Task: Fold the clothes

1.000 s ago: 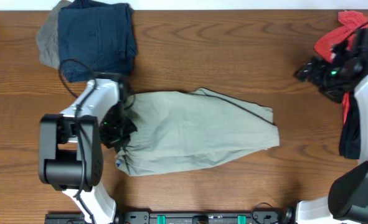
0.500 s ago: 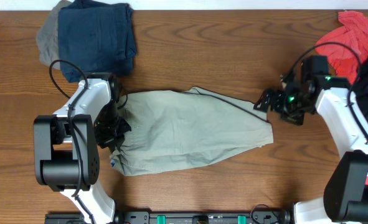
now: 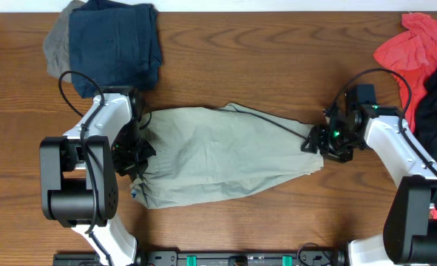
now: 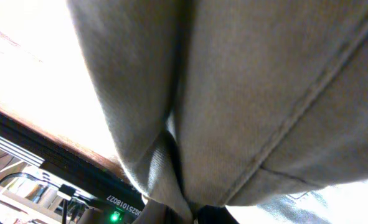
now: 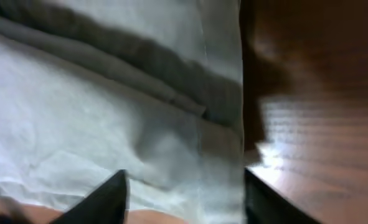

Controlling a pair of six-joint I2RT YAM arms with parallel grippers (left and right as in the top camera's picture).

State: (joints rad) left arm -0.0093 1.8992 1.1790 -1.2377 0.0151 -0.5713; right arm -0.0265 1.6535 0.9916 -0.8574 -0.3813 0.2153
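The shorts (image 3: 225,155) lie flat across the middle of the table (image 3: 262,74), long way left to right, well apart from the navy garment (image 3: 114,41) at the far left corner and the red shirt (image 3: 407,48) at the far right. My left gripper (image 3: 133,151) is clamped on the left end of the cloth, which bunches into a tight gather at the pinch in my left wrist view. My right gripper (image 3: 314,140) sits at the opposite end, on the upper right corner. There my fingers (image 5: 112,196) stand apart with the stitched hem running between them, so nothing is pinched on that side yet. I judge the step in hand to be taking this second hold before the fold. To do it well I should go low enough to catch every layer at the hem, not only the top one, and bite inside the seam so the cloth cannot slide out. Both holds should then rise level, keeping the fabric taut between them. My left arm runs up the left side with its wrist bent down onto the cloth, and my right forearm slants in from the right edge, wrist turned toward the centre.
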